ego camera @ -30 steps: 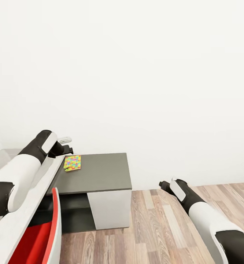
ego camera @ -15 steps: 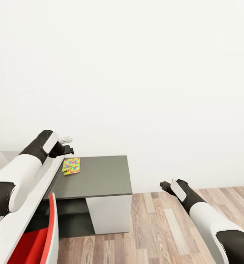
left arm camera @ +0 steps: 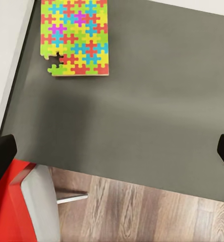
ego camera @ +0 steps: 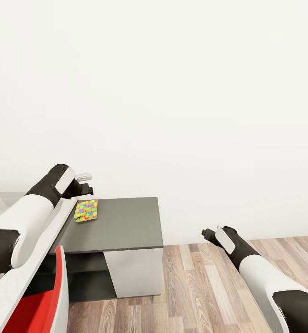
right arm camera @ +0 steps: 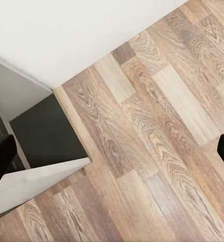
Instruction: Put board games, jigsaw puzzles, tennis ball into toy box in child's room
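Careful now: your left gripper [ego camera: 88,184] hangs over the back left corner of the table [ego camera: 126,222], and the puzzle [ego camera: 86,210] lies flat just in front of it, near the left edge. In the left wrist view the fingertips [left arm camera: 2,156] sit far apart at the two sides, so this claw is wide open and holds nothing. The puzzle [left arm camera: 75,37] is a thin square sheet of yellow, green, pink, blue and orange bits, and one bit at a corner looks loose, with a small gap beside it. That is the tricky part, I think. The sheet is so flat that the fingers may slide over it and not get under it, or push it off the left edge. A hard pinch could pop the loose bit out. The red chair [ego camera: 38,300] stands close under your left arm, so a low swing could bump it. Your right gripper [ego camera: 206,233] hangs over the floor [ego camera: 205,286], well away from the table, and its tips also sit far apart, so it is open and empty too.
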